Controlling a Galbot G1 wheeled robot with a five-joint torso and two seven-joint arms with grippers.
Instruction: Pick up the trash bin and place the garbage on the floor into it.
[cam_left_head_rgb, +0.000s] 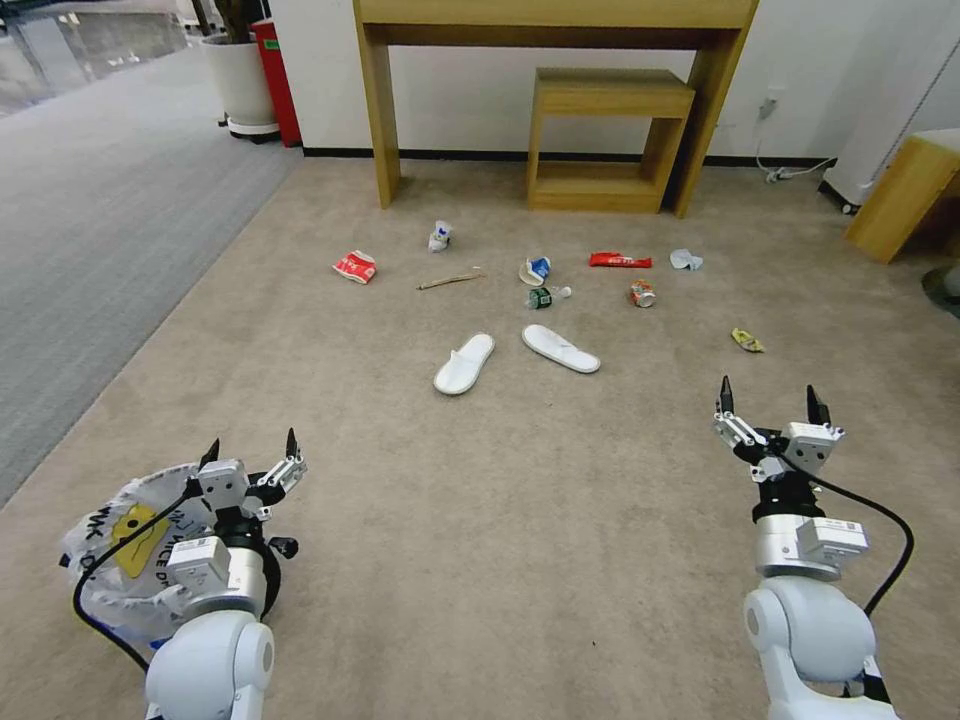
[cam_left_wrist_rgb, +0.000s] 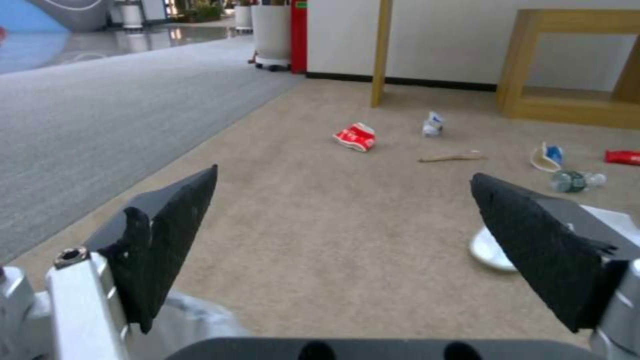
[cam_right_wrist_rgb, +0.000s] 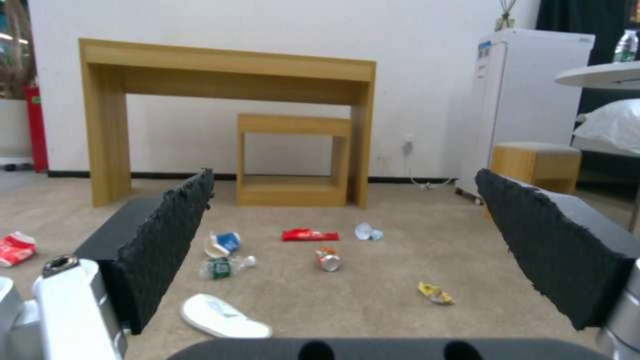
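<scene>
Two slippers (cam_left_head_rgb: 465, 363), two cups (cam_left_head_rgb: 536, 270) on floor (cam_left_head_rgb: 480, 500); left pincer (cam_left_head_rgb: 252, 448), right pincer (cam_left_head_rgb: 771, 393) wide open, empty

Head view: high, angled down across the floor (cam_left_head_rgb: 520, 480). Wrist views: low, forward-facing. Shared: slippers (cam_left_head_rgb: 465, 362), desk (cam_left_head_rgb: 555, 20).

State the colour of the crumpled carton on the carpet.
The crumpled carton is red and white, clearest in the left wrist view.
</scene>
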